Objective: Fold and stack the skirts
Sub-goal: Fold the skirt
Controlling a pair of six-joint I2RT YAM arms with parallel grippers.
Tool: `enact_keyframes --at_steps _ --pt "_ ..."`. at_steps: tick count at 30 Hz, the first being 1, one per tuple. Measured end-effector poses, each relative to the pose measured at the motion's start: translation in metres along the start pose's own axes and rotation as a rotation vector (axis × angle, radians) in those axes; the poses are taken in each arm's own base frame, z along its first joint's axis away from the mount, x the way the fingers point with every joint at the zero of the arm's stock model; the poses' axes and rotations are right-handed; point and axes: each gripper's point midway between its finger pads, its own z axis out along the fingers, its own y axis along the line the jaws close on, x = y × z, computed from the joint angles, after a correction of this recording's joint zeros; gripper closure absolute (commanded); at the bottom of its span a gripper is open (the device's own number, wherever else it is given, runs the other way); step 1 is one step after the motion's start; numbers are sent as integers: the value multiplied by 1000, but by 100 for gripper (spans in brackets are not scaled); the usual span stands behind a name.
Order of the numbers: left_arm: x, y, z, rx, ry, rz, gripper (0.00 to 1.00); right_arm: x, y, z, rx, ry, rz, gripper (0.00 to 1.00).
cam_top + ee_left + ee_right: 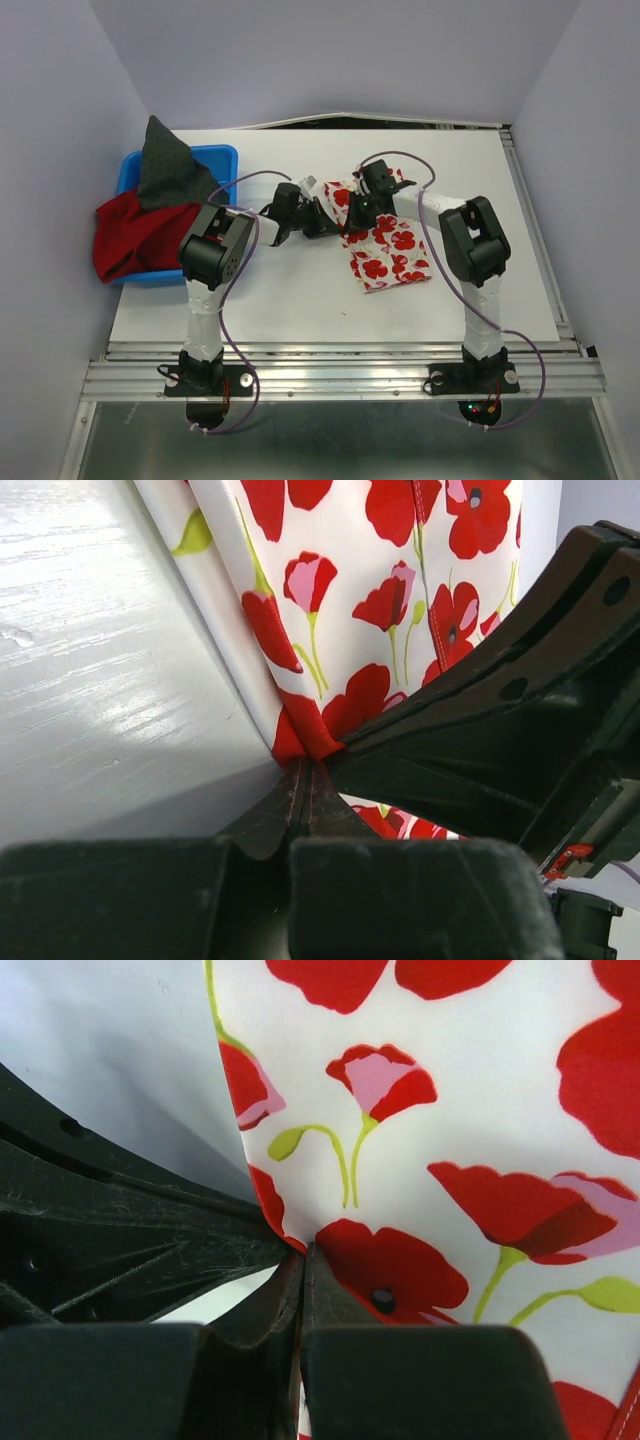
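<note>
The white skirt with red flowers (385, 252) lies on the table (300, 300), well to the right of the blue bin (226, 154). Most of it is spread out flat. The middle of the edge that is nearest the bin is pinched.

The left end effector (305, 785) is pinched tight on the edge of that skirt. Its two fingers are pressed together with a fold of the flower cloth between them. From the pinch the cloth rises in a steep fold, and the white table shows beside it.

The right end effector (303, 1272) is also pinched tight on the same skirt. Its fingers are closed with the flower cloth caught at their tips. The two end effectors are just beside each other, to the right of the bin, on the side of the skirt that faces the bin. Each one shows up as a black shape in the other's wrist view.

The deep-red skirt (130, 238) is in the bin and spills over the bin's left and near sides. The dark grey skirt (165, 168) lies on top of it in the bin and sticks up in a point at the bin's far left corner.
</note>
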Motion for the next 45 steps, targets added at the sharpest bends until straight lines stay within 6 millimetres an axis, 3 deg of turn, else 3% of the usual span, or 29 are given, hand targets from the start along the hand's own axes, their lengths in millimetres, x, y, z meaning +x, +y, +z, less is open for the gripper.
enact_keyframes --at_steps 5,9,12,14,19,21,25,31,35,42,45 --pt "-1 1 -1 1 -2 -1 100 -2 0 3 -45 11 58 99" --pt "-2 6 -9 0 -14 2 88 -5 -2 8 -89 14 100 99" --pt "3 9 -30 -15 -18 2 81 -7 -1 11 -119 16 112 99" --pt "2 5 -40 -11 -24 18 79 -6 1 12 -134 18 115 89" --pt "-22 -44 -72 70 -102 192 78 -6 9 17 -197 30 130 73" --pt "-24 -62 -79 106 -115 249 78 -5 11 17 -219 36 137 72" --pt "-5 -83 -78 158 -77 301 78 -6 16 18 -258 51 161 66" --pt "44 -86 -67 179 49 245 83 -7 19 18 -302 71 202 70" --pt "56 -81 -59 171 85 191 87 -6 17 19 -314 84 232 71" --pt "84 -16 -28 52 176 26 96 -7 18 18 -330 89 241 70" --pt "71 -15 -24 58 156 26 99 -7 19 17 -337 89 227 67"
